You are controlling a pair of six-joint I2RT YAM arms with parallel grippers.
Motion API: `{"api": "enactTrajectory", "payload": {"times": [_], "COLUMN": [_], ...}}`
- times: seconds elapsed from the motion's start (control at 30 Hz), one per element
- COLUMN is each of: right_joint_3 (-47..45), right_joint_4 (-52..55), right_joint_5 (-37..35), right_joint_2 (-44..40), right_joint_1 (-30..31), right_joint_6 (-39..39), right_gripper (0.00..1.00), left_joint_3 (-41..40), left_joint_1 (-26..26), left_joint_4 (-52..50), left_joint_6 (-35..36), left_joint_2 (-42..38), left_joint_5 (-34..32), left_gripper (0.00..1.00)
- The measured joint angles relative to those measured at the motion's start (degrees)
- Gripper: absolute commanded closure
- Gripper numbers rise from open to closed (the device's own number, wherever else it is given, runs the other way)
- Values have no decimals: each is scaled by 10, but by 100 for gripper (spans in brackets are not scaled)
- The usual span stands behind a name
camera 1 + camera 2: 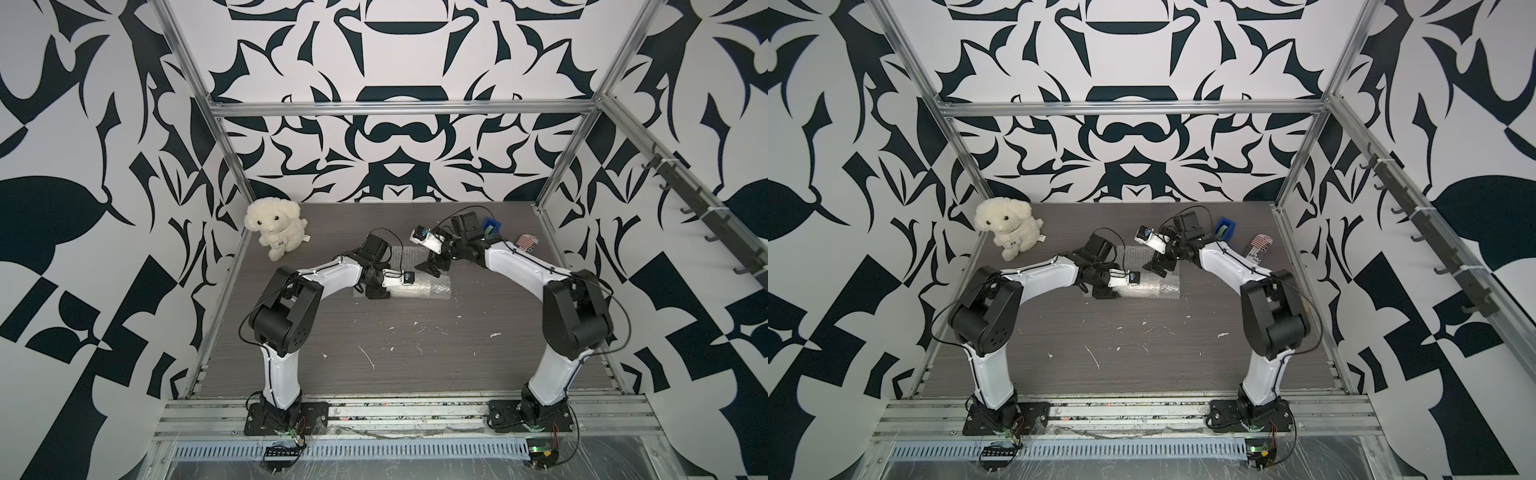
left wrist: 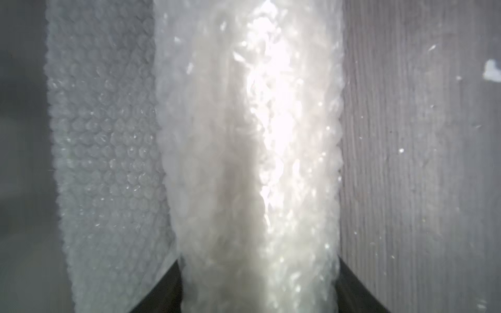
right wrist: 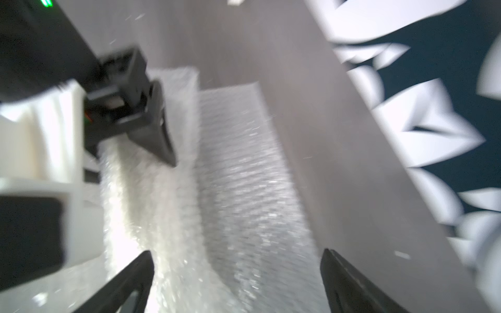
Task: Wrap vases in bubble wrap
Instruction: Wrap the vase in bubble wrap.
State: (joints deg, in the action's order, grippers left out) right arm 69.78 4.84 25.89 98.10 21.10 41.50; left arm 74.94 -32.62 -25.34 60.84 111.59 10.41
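The bubble wrap (image 1: 419, 289) (image 1: 1150, 289) lies mid-table, its near part rolled into a tube and its far part (image 3: 244, 176) still flat. The vase shows only as a pale shape (image 2: 252, 162) through the roll. My left gripper (image 1: 376, 293) (image 1: 1104, 293) (image 2: 258, 260) is shut on the roll's left end, one finger (image 2: 165, 292) on each side. My right gripper (image 1: 432, 268) (image 1: 1156, 266) (image 3: 236, 251) hangs open just over the flat far part of the sheet, with nothing between its fingers. The right wrist view also shows the left gripper (image 3: 151, 130) on the roll.
A white plush dog (image 1: 274, 228) sits at the back left. A blue holder (image 1: 491, 226) and a red-striped can (image 1: 528, 243) lie at the back right, behind the right arm. White flecks (image 1: 365, 355) dot the dark table in front.
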Motion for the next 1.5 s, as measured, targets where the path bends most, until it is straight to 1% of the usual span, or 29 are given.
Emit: {"api": "enactTrajectory", "payload": {"times": [0.07, 0.13, 0.2, 0.33, 0.47, 0.57, 0.73, 0.93, 1.1, 1.43, 1.5], "right_joint_3": [-56, -118, -174, -277, -325, -328, -313, -287, -278, -253, -247], "right_joint_4": [-70, -127, -158, -180, -178, -173, -156, -122, -118, -130, -132], "right_joint_5": [-23, -38, -42, -43, -55, -64, -78, -84, -87, -134, -150], "right_joint_2": [-48, -91, -127, -195, -215, -203, -163, -132, -117, -43, -30], "right_joint_1": [-2, -4, 0, 41, 98, 124, 132, 146, 163, 178, 181], "right_joint_6": [1, 8, 22, 82, 151, 187, 228, 259, 266, 269, 271], "right_gripper": [3, 4, 5, 6, 6, 5, 4, 7, 8, 8, 10], "left_joint_3": [51, 102, 144, 210, 258, 265, 255, 257, 257, 258, 258], "left_joint_1": [5, 9, 12, 16, 20, 20, 14, 17, 15, 15, 15], "left_joint_4": [-63, -124, -172, -251, -316, -352, -400, -415, -425, -430, -430], "left_joint_6": [-12, -23, -31, -43, -47, -47, -52, -64, -64, -66, -66], "left_joint_2": [28, 58, 82, 123, 156, 164, 165, 172, 173, 176, 176], "left_joint_5": [16, 32, 42, 65, 96, 118, 142, 155, 156, 160, 160], "left_gripper": [37, 40, 40, 41, 42, 43, 42, 42, 42, 42, 42]}}
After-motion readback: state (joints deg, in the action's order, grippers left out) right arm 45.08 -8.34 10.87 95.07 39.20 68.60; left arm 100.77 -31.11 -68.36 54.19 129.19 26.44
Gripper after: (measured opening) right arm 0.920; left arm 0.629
